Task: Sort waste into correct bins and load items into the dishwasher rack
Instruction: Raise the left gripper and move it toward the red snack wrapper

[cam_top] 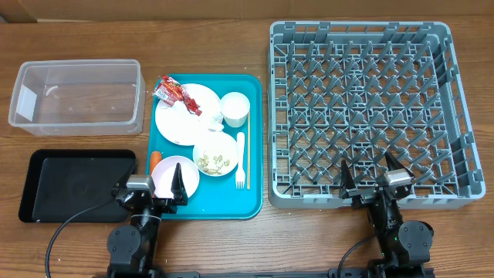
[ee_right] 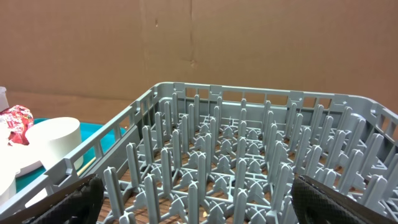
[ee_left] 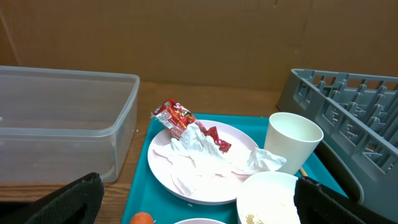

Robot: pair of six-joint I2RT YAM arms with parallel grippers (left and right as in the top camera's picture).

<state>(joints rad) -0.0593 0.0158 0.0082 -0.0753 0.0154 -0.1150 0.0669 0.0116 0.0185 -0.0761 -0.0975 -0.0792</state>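
On the teal tray (cam_top: 255, 202) a large white plate (cam_top: 179, 122) holds a red wrapper (cam_top: 174, 93) and a crumpled napkin (cam_top: 212, 120). A white cup (cam_top: 235, 108), a bowl (cam_top: 215, 154) with food scraps, a fork (cam_top: 240, 154), a chopstick (cam_top: 248, 150), a pink plate (cam_top: 164, 171) and a carrot (cam_top: 157, 157) lie there too. My left gripper (cam_top: 152, 191) is open and empty over the tray's front left. My right gripper (cam_top: 372, 181) is open and empty over the front edge of the grey rack (cam_top: 359, 46). The left wrist view shows the wrapper (ee_left: 177, 115), cup (ee_left: 292, 137) and carrot (ee_left: 142, 218).
A clear tub (cam_top: 77, 120) stands at the back left and a black tray (cam_top: 35, 185) lies in front of it, left of my left gripper. The rack (ee_right: 249, 155) fills the right wrist view, with upright pegs. Bare wood lies along the front.
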